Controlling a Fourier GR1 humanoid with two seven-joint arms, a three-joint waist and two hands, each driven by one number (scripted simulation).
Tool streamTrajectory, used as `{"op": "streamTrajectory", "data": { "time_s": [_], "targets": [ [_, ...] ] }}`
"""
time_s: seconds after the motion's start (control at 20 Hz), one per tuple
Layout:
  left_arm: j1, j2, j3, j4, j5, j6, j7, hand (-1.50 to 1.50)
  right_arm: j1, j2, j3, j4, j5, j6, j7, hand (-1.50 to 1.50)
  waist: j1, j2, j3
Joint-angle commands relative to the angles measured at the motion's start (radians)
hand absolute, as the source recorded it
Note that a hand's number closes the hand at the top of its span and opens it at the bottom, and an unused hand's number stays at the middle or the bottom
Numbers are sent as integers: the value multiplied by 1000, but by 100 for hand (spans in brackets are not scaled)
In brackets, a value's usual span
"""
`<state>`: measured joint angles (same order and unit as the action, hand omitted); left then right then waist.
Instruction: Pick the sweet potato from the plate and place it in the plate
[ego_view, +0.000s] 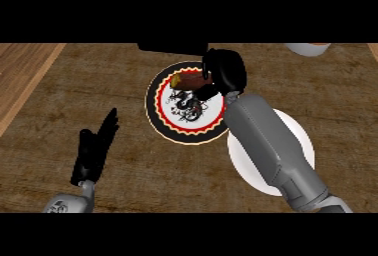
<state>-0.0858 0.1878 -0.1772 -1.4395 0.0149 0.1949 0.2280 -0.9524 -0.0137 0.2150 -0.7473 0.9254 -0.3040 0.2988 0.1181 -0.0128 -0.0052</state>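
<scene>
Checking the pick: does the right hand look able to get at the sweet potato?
Probably yes: the right hand is already over the patterned plate, fingers curling at the sweet potato, with nothing between them.

Head camera, 1 view, looking steeply down on the counter top.

It hangs above the patterned plate (164, 117), which sits just above the frame's centre and near enough to fill about a quarter of its width. Both forearms enter from the lower edge, below that plate; a white plate (304, 150) lies to its lower right. No 2nd view overlaps this one.
</scene>
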Motion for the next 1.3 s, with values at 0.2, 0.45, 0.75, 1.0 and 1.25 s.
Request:
{"op": "streamTrajectory", "data": {
  "time_s": [0.2,0.45,0.75,1.0,1.25],
  "targets": [
    [-18,-7,-9,15,-5,-7,8,0,-177,13,171,-16,78,-198,589,150,25,10,0],
    [-65,-13,11,54,-15,6,-5,0,-240,14,323,6,15,-219,856,150,8,27,1],
    [-49,-26,5,32,-31,29,9,0,-275,13,379,102,-40,-248,905,150,-15,32,3],
    [-92,-12,34,68,-16,5,-2,0,-257,13,457,131,-116,-248,917,150,-14,35,3],
    [-76,-10,37,39,-1,-10,12,0,-161,13,414,171,-267,-250,777,150,-26,35,5]
  ]
}}
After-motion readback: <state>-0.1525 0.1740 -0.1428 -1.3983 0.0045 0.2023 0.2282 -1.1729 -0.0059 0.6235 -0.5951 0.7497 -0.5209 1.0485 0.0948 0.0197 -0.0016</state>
